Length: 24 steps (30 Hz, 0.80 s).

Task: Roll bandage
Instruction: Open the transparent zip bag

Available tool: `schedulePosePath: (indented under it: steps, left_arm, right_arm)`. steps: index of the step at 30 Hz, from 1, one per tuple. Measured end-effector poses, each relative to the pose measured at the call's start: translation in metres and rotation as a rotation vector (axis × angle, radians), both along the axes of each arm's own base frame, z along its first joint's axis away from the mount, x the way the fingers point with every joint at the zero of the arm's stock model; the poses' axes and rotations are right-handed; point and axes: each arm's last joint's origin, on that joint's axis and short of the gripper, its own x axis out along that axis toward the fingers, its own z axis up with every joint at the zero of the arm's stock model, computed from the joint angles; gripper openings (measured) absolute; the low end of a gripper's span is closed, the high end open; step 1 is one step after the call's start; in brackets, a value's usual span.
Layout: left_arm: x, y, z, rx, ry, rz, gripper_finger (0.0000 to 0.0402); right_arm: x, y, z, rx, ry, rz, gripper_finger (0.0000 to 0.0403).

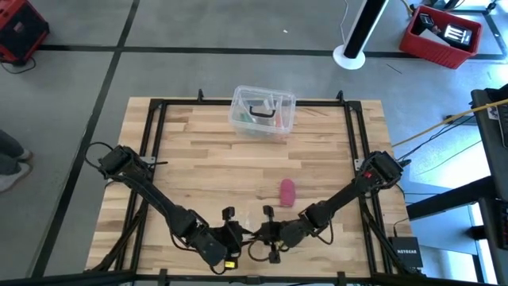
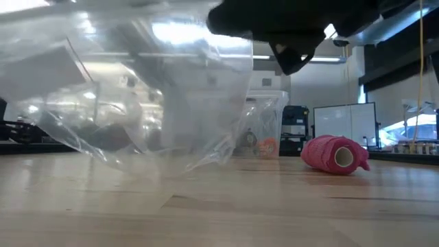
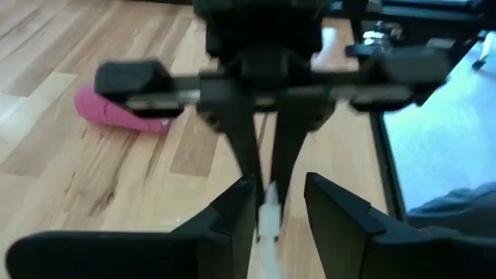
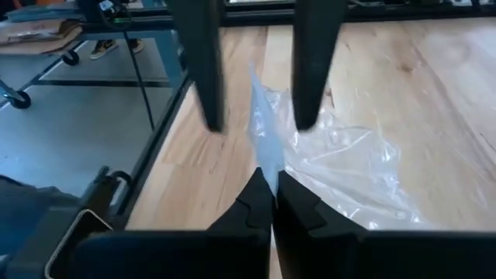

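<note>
Right tool [image 4: 271,194] pinches the crumpled clear plastic wrapper [image 4: 341,167], blurring the low view; left tool [image 3: 275,205] parted around it; rolled pink bandage [image 1: 287,190] apart.

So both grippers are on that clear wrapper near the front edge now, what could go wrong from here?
The right gripper is shut on the plastic wrapper while the left gripper's fingers stand open around it: a pull could slip it free or tear the thin film. The wrapper hangs in front of the low camera, veiling the upper left of its view. The bandage lies loose as a roll close by; a swinging arm or trailing wrapper might nudge it rolling.
</note>
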Motion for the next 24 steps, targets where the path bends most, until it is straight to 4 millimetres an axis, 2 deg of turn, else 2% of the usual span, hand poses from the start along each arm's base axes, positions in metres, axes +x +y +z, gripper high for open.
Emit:
schedulePosePath:
  steps: [18, 24]
  left_arm:
    - [0.004, 0.006, -0.013, 0.043, 0.055, 0.026, 0.0089]
    - [0.005, 0.007, -0.013, 0.051, 0.056, 0.024, 0.0062]
  right_arm:
    - [0.002, -0.002, 0.001, 0.036, -0.005, -0.038, 0.0002]
    - [0.003, -0.004, 0.001, 0.029, -0.01, -0.05, 0.0002]
